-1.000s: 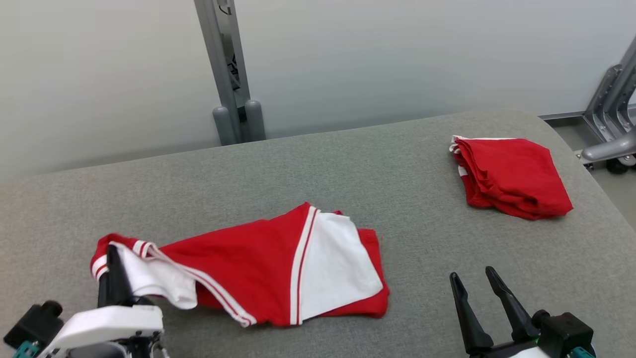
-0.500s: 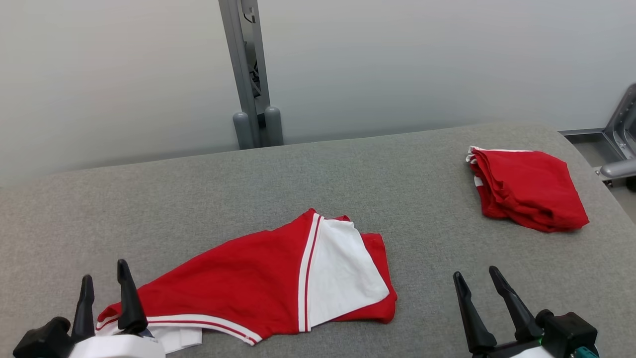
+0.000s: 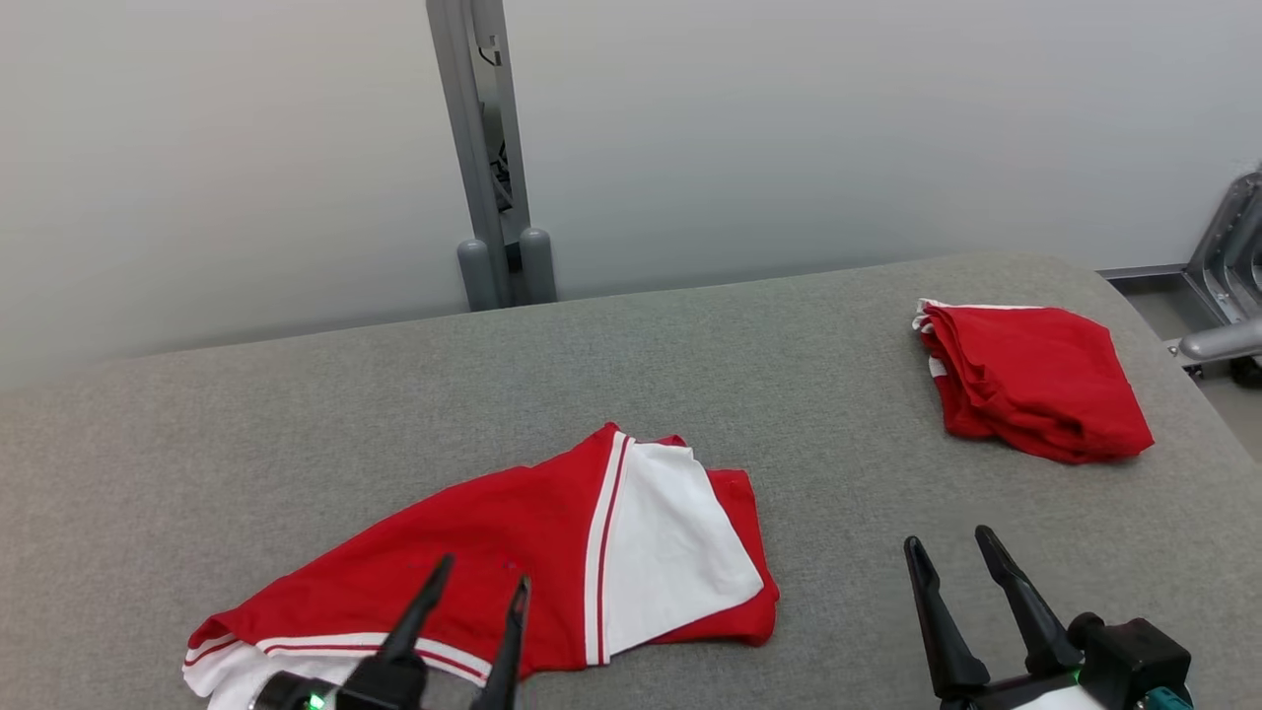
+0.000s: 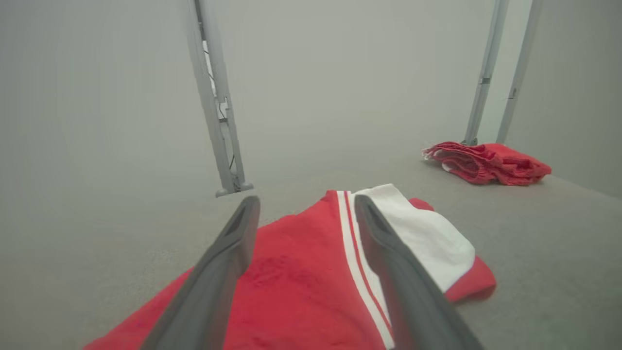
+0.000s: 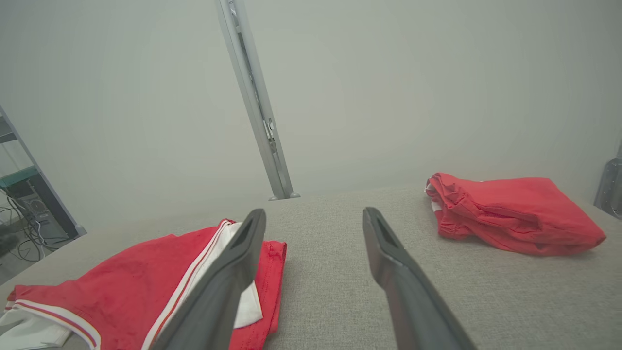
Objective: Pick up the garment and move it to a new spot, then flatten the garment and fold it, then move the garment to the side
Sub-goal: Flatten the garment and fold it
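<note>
The garment (image 3: 513, 552), red with white panels and striped trim, lies loosely folded on the grey table (image 3: 690, 375) near its front. My left gripper (image 3: 483, 577) hovers open over the garment's near edge, nothing between its fingers; its own view has both fingers spread over the red cloth (image 4: 301, 277). My right gripper (image 3: 948, 552) stands open at the lower right, over bare table to the right of the garment (image 5: 146, 272), holding nothing.
A folded stack of red garments (image 3: 1030, 380) rests at the table's far right, also in the wrist views (image 4: 486, 163) (image 5: 510, 214). A grey metal post (image 3: 483, 158) rises behind the table. A metal frame (image 3: 1227, 296) stands beyond the right edge.
My left gripper opened and let go of the garment's left sleeve end, which now lies flat. It then moved right, over the garment's near edge. The head camera shifted slightly.
</note>
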`<state>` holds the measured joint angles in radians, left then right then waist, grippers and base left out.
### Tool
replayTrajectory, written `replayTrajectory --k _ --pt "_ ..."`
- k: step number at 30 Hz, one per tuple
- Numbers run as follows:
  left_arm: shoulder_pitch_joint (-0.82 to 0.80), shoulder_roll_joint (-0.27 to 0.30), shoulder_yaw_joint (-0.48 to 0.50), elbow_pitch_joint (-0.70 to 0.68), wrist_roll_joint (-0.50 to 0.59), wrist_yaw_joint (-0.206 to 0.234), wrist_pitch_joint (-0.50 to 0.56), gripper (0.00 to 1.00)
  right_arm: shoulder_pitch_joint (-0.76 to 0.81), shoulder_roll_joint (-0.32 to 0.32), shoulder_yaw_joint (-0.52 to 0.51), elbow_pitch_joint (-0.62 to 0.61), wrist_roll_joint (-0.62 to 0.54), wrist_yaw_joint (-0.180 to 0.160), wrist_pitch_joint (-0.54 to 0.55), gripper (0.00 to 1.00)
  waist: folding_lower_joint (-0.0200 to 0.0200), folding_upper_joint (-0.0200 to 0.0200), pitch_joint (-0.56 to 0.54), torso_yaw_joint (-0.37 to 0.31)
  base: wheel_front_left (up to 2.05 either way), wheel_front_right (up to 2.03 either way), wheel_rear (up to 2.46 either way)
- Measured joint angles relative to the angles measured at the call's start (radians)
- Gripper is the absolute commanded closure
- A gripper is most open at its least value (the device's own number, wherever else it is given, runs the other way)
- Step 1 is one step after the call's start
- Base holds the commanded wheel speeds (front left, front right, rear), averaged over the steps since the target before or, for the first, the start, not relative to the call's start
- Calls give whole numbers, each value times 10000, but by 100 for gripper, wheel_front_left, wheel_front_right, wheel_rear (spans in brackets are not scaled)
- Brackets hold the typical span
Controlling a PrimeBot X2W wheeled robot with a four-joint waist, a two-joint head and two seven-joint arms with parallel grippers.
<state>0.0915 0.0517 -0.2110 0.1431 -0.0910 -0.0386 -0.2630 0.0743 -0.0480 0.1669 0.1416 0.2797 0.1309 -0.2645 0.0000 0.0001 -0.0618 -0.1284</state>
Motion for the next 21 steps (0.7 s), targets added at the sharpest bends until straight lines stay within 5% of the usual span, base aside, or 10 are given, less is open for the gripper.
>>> replayTrajectory --k 9,21 --pt "-832 430 -1452 3221 1563 -257 0 0 1 -4 -94 -25 -82 0 0 0 0 0 157 -334 0 0 0" --pt "-2269 213 -2339 5659 1910 -288 0 0 -69 -6 -35 -29 -94 0 0 0 0 0 529 -626 0 0 0"
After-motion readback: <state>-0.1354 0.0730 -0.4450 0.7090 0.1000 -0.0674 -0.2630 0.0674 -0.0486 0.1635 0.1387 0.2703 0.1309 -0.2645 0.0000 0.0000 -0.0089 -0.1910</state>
